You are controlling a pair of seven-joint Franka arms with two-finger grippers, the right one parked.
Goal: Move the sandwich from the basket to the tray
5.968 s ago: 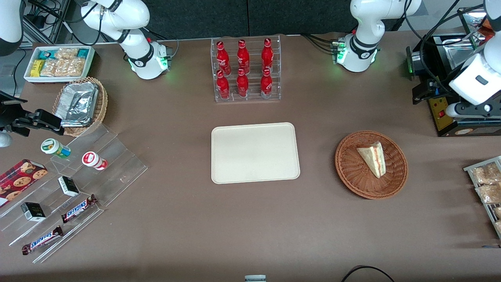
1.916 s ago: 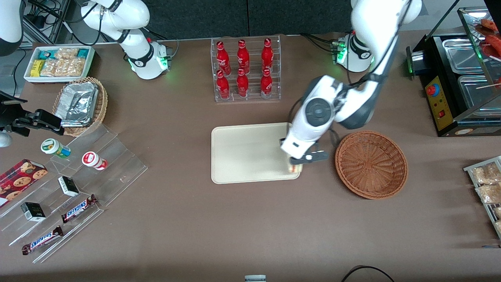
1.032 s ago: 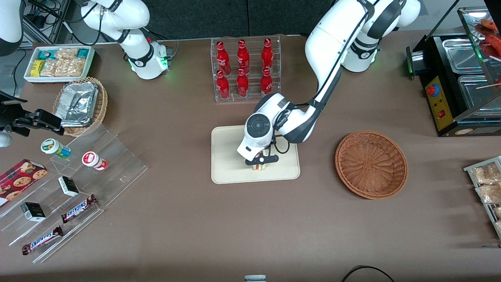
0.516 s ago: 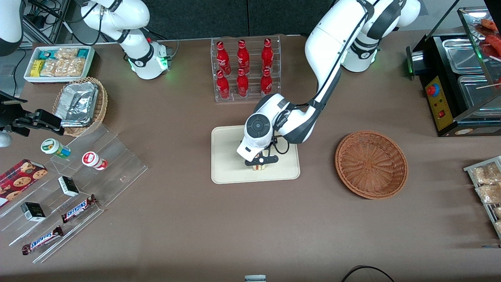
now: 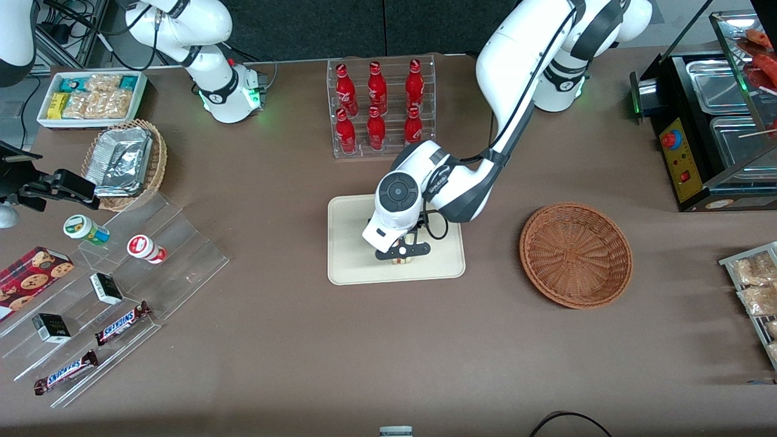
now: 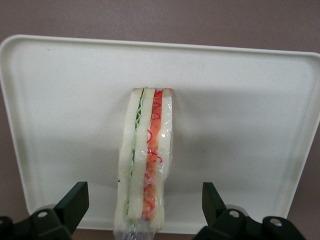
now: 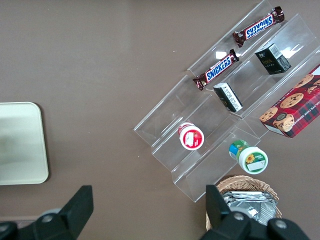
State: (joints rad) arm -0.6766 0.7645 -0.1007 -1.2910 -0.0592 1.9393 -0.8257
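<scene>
The sandwich (image 6: 145, 165), wrapped in clear film, rests on its edge on the cream tray (image 6: 240, 100), red and green filling stripes facing up. My left gripper (image 6: 144, 192) is open above it; the black fingers (image 6: 75, 202) stand well apart on either side and do not touch the bread. In the front view the gripper (image 5: 402, 250) hangs over the tray (image 5: 352, 243), and only a sliver of the sandwich (image 5: 400, 261) shows under it. The reddish-brown basket (image 5: 575, 255) sits empty beside the tray, toward the working arm's end.
A clear rack of red cola bottles (image 5: 379, 109) stands farther from the front camera than the tray. Clear acrylic steps with snacks (image 5: 121, 273) and a foil-packet basket (image 5: 124, 164) lie toward the parked arm's end. A food warmer (image 5: 710, 121) stands at the working arm's end.
The sandwich has gone from the basket to the tray, carried by my gripper. In the last half second the wrist has shifted slightly over the tray.
</scene>
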